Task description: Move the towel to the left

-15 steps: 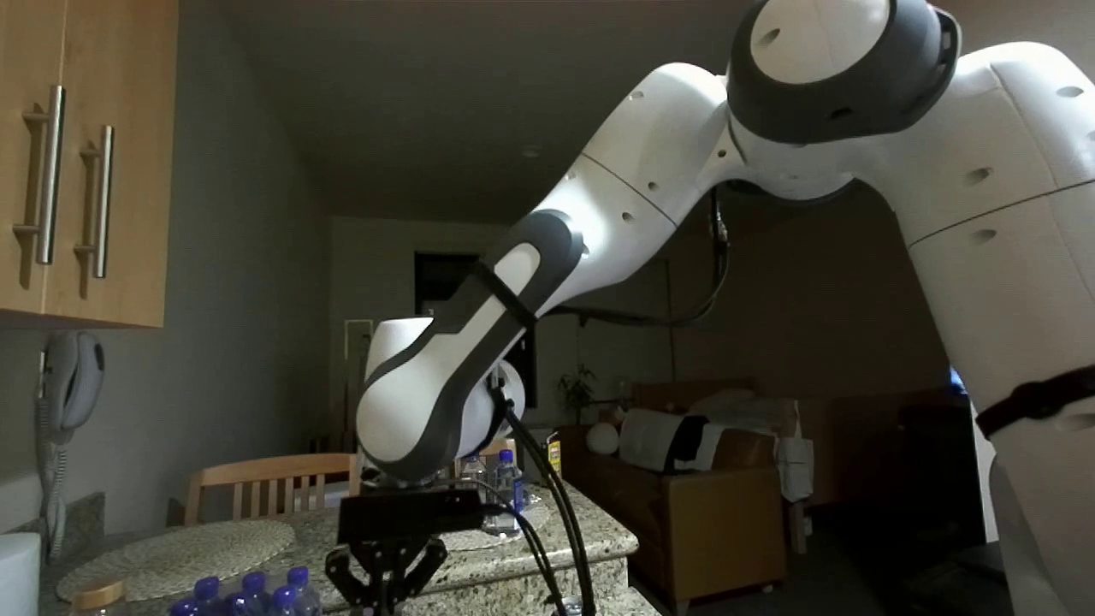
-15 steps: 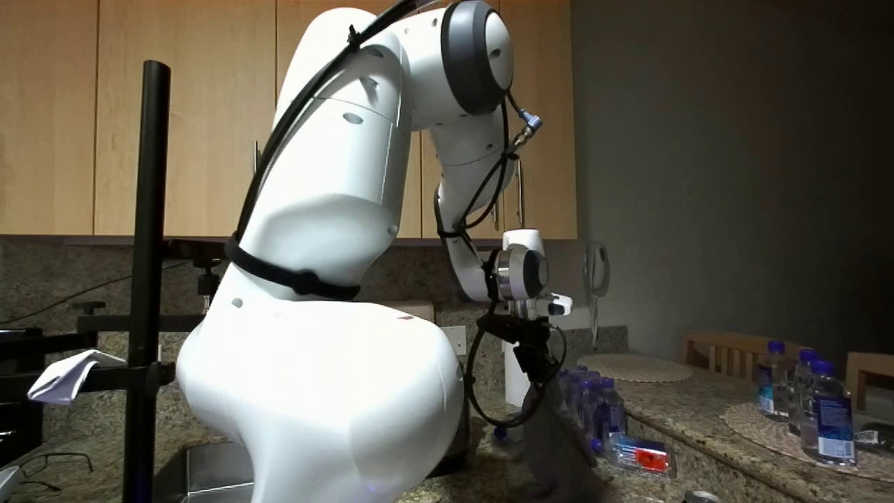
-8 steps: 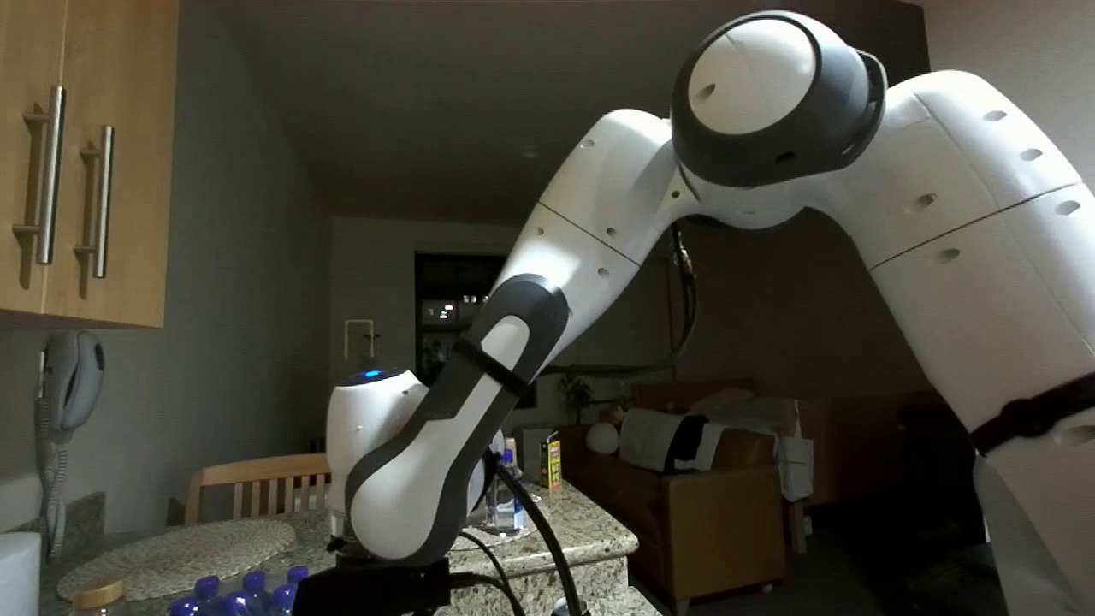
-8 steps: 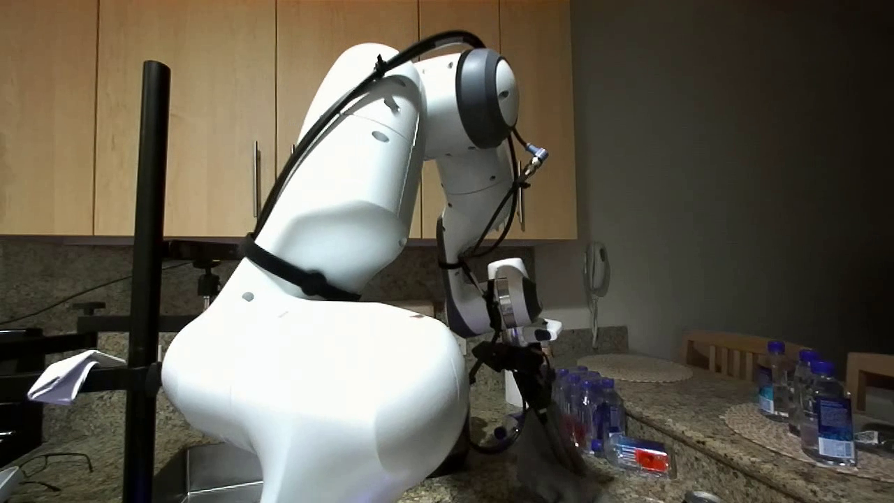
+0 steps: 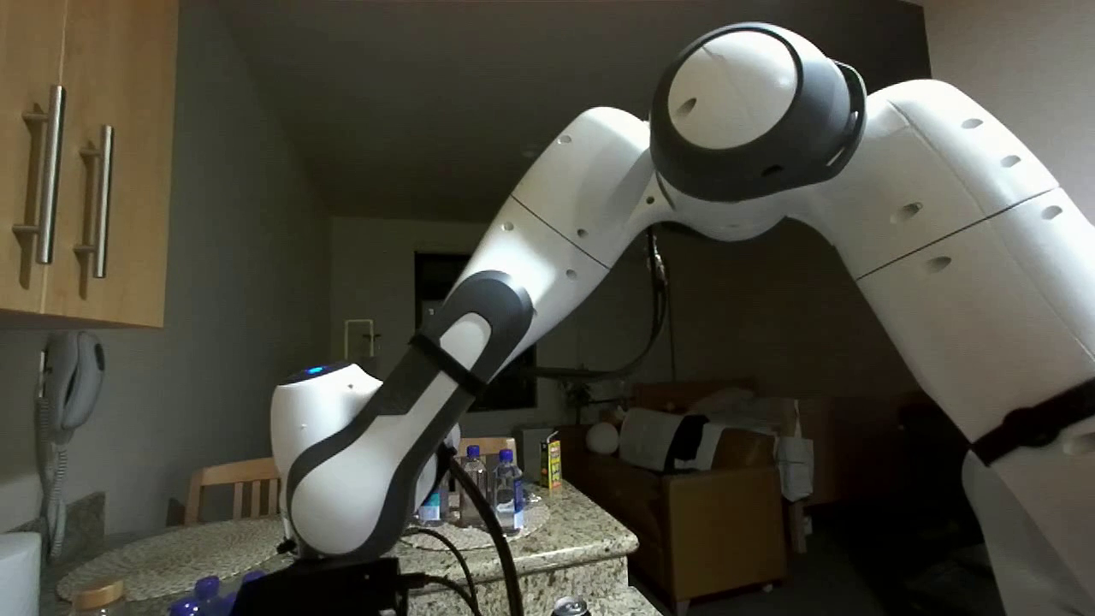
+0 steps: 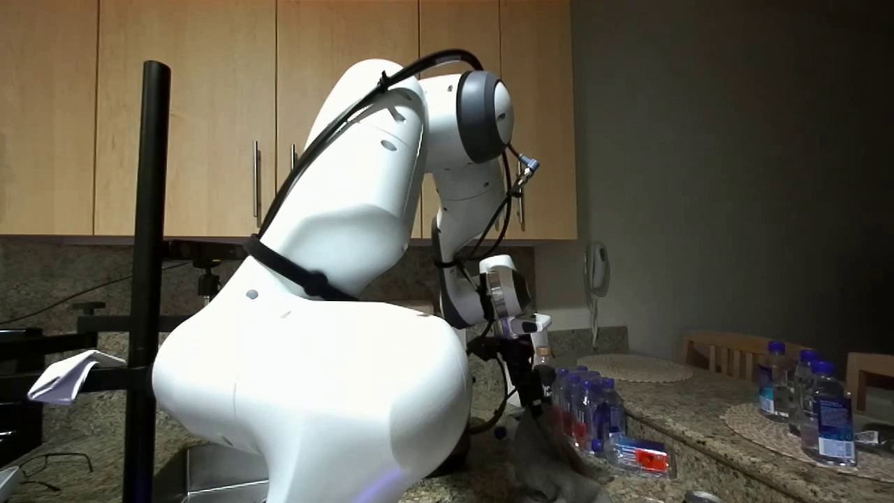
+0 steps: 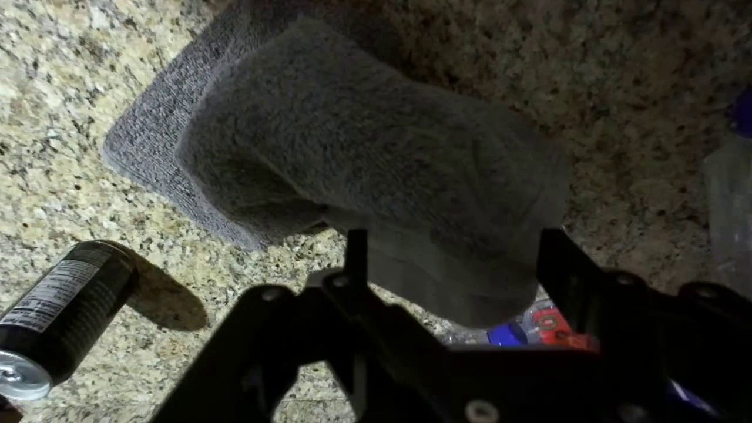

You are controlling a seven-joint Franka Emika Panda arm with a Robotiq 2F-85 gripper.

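Under the black two-fingered claw, a grey terry-cloth towel lies folded over itself on the speckled beige granite counter, one corner flat on the stone and the near end showing between the fingertips. The claw is spread, its two fingers well apart with one on each side of that end; whether either touches the cloth cannot be told. In an exterior view, the towel shows just below the claw, its peak up at the fingertips and its lower part slumped toward the counter. To the left of the claw in the wrist view, well apart from it, is a black cylindrical can with a silver top. Between the fingers in that view, just beside the towel's end, show a blue plastic cap and a red printed label, both partly covered by the claw. Beside the claw in an exterior view stands a close row of clear plastic bottles with blue caps, and well apart from it three clear bottles with printed labels stand on a round woven straw-coloured mat. Over the claw bends the white-and-dark-grey jointed arm, seen in both exterior views
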